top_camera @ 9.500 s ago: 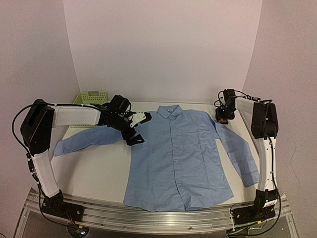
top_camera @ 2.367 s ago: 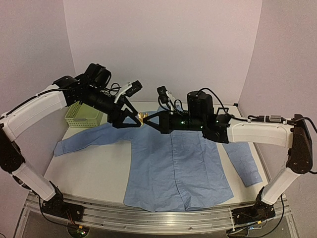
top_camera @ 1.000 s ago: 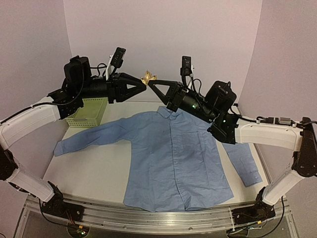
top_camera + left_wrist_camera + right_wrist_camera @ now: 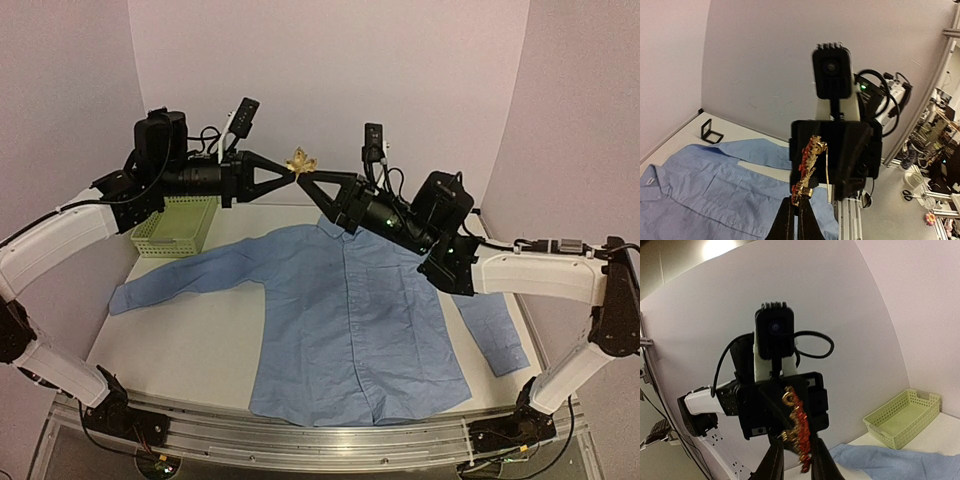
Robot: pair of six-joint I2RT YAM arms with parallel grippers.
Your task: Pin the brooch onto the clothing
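Gilt, red-studded leaf-shaped brooch [image 4: 300,160], seemingly metal; creased blue cloth shirt [image 4: 350,320].

Gold-and-red brooch [image 4: 300,160] held in midair; blue shirt [image 4: 350,320] lies spread flat.

Shirt [image 4: 350,320] collar partly hidden behind right arm [image 4: 520,268] — brooch [image 4: 300,160] pin detail too small.

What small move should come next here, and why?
Probably ease the right claw back from the brooch: the left claw is shut on it, and both meet high above the shirt, too far up to pin.
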